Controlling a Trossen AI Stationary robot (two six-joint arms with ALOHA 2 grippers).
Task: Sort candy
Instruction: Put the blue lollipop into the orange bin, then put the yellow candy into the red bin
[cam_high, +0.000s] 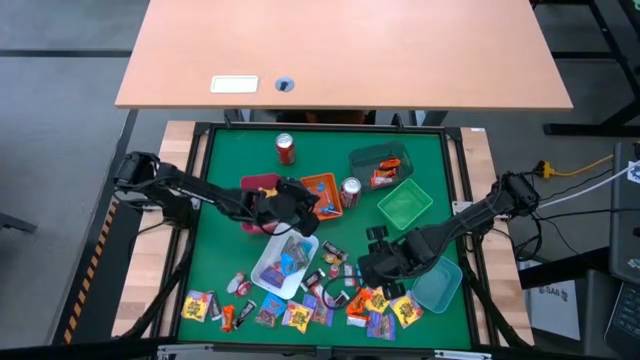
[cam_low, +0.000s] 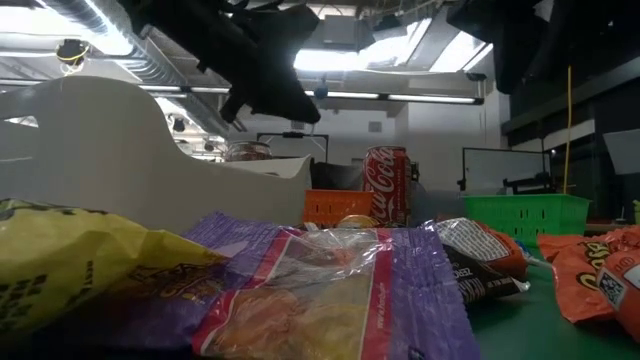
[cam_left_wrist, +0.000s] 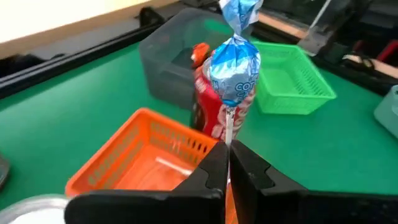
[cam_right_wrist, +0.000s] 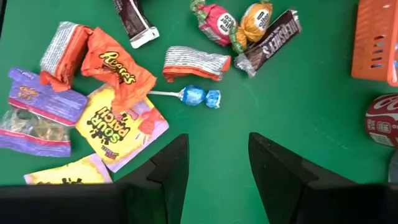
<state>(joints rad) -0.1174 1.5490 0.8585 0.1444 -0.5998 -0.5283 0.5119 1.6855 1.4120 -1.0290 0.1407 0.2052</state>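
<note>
High view: on the green mat (cam_high: 225, 200) stand an orange tray (cam_high: 322, 189), a green tray (cam_high: 404, 205), a dark tray (cam_high: 379, 165) with an orange packet inside, a white tray (cam_high: 284, 262) holding blue and other sweets, a maroon tray (cam_high: 259, 184) and a teal tray (cam_high: 438, 285). Two soda cans (cam_high: 285, 148) stand near the trays. Most of the candy (cam_high: 300, 312) lies strewn along the mat's near edge. The left gripper (cam_high: 303, 203) hangs by the orange tray; the right gripper (cam_high: 372, 272) hovers over the strewn sweets.

Low view: purple and yellow packets fill the foreground, with a ceiling of lights and ducts beyond.

Left wrist view: the jaws are pinched together on the stick of a blue-wrapped lollipop (cam_left_wrist: 234, 62), held above the orange tray.

Right wrist view: the jaws stand apart above bare mat, just short of a small blue lollipop (cam_right_wrist: 191, 95), not touching it.
</note>
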